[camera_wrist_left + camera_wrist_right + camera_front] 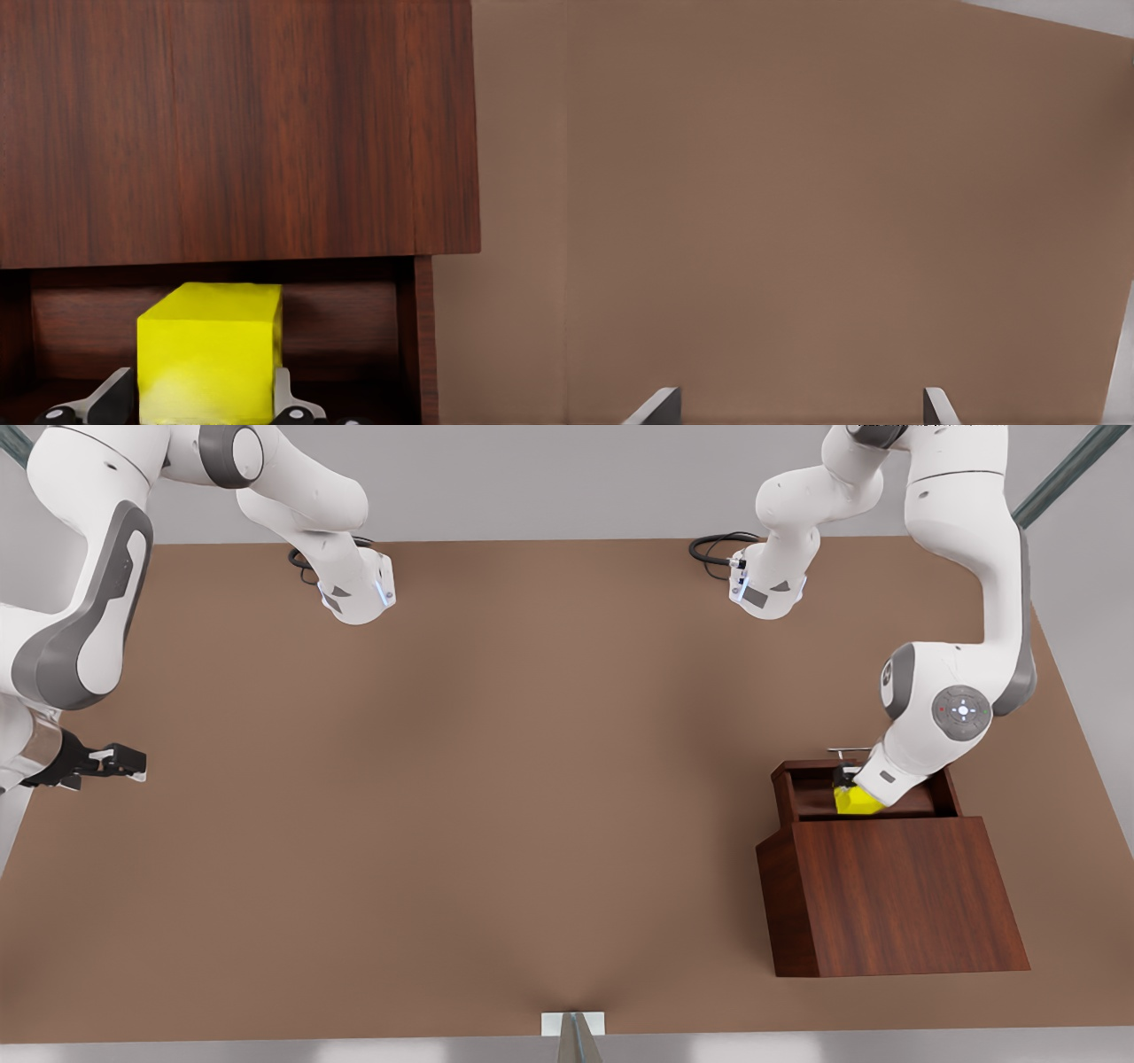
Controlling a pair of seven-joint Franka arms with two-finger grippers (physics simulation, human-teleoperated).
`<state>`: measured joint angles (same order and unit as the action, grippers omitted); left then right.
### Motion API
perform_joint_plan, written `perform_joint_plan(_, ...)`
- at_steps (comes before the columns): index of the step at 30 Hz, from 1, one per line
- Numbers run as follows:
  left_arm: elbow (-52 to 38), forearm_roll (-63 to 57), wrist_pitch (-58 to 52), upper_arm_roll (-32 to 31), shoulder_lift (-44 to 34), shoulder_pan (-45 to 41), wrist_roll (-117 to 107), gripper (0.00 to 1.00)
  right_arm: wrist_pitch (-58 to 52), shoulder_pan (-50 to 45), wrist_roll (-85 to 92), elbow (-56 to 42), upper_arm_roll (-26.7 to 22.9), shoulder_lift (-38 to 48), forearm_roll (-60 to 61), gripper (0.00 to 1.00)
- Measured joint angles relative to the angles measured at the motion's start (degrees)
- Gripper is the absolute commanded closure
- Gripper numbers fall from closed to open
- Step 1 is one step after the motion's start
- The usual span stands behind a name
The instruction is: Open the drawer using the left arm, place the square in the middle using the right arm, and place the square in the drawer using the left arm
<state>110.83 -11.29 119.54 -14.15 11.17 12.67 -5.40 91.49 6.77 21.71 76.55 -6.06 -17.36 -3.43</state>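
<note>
The drawer (802,788) stands pulled open from the wooden box, its silver handle (848,751) facing away from the box. Inside it sits the yellow square (855,802), gripped by my left gripper (849,784) on the arm at the front view's right. In the left wrist view both fingers (113,397) press the sides of the square (210,350), in front of the drawer's inner wall (345,328). My right gripper (124,762) waits open at the front view's far left, over bare tabletop (833,204).
The box's flat top panel (895,890) lies just past the drawer, below the left wrist. Brown tabletop (496,779) spreads between the arms. Both arm bases stand at the far edge. A small white bracket (573,1024) sits at the near edge.
</note>
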Motion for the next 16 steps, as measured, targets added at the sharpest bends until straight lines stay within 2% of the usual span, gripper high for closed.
perform_joint_plan(6, -1.2, 0.4, -3.1, 0.3, -1.5, 0.1, -0.6, 0.0, 0.0, -0.1, 0.0, -0.1, 0.0, 0.1, 0.0, 0.0)
perform_joint_plan(11, -23.4, 7.8, -31.1, -4.2, -1.7, -1.4, 0.0, 0.0, 0.4, -0.1, -0.1, -0.3, 0.0, 0.3, 0.2, 0.0)
perform_joint_plan(14, -23.3, 10.2, -34.0, -3.6, -8.6, -1.3, -0.1, 0.0, 0.0, -0.1, -0.1, -0.6, -0.1, 0.5, 0.1, 0.0)
perform_joint_plan(16, -22.8, 10.8, -35.0, -3.5, -10.1, -2.9, 0.0, 0.0, 0.1, -0.1, 0.0, -0.6, 0.0, 0.5, 0.0, 0.0)
